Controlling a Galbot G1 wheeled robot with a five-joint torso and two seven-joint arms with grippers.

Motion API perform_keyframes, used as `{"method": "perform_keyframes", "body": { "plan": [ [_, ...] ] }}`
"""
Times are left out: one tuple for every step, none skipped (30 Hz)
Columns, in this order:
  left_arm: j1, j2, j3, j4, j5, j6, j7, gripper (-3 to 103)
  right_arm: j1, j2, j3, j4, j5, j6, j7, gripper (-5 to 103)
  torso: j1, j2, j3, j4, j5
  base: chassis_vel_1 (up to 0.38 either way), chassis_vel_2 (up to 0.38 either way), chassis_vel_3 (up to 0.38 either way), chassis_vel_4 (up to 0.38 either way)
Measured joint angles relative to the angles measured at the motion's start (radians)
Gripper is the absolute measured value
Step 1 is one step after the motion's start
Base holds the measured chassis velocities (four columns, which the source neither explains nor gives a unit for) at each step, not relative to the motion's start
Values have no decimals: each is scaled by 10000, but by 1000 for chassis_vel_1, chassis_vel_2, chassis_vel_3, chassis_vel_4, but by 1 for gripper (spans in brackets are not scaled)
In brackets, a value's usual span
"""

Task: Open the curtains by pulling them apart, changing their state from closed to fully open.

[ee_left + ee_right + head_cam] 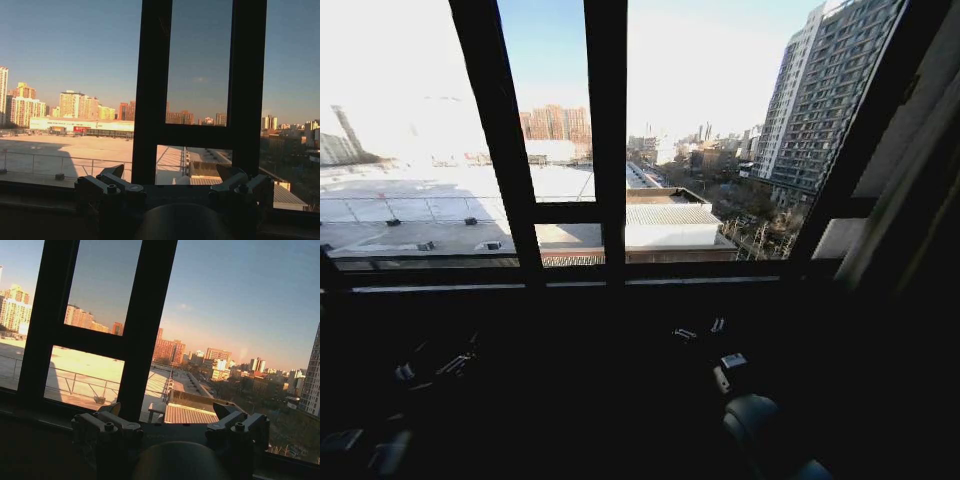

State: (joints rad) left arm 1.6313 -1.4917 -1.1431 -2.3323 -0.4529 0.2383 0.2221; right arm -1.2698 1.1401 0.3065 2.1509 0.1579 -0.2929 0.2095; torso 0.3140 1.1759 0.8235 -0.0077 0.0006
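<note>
The curtains [920, 160] show as a pale strip of fabric gathered at the far right edge of the window frame [605, 150], leaving the glass uncovered. The left tool [172, 175] and the right tool [170, 412] both point at the window, released and holding nothing.

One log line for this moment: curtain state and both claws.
window: glass uncovered, city in view | left claw: open, empty, facing window | right claw: open, empty, facing window
</note>
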Motion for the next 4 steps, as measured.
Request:
{"method": "perform_keyframes", "body": {
  "plan": [
    [11,-24,3,0,-2,0,-1,100,0,-7,-1,0,0,0,0,100,-4,2,-1,0,-3,0,0,0,0],
    [16,-35,10,0,-3,-2,-2,100,0,-13,-3,3,0,0,0,100,-5,2,-1,0,-3,0,0,0,0],
    [16,-41,17,-1,-3,-13,-2,100,-1,-17,-2,5,0,0,0,100,-4,3,-1,0,-3,0,0,0,0],
    [16,-41,17,-1,-3,-13,-2,100,-1,-17,-2,5,0,0,0,100,-4,3,-1,0,-3,0,0,0,0]
  ]
}}
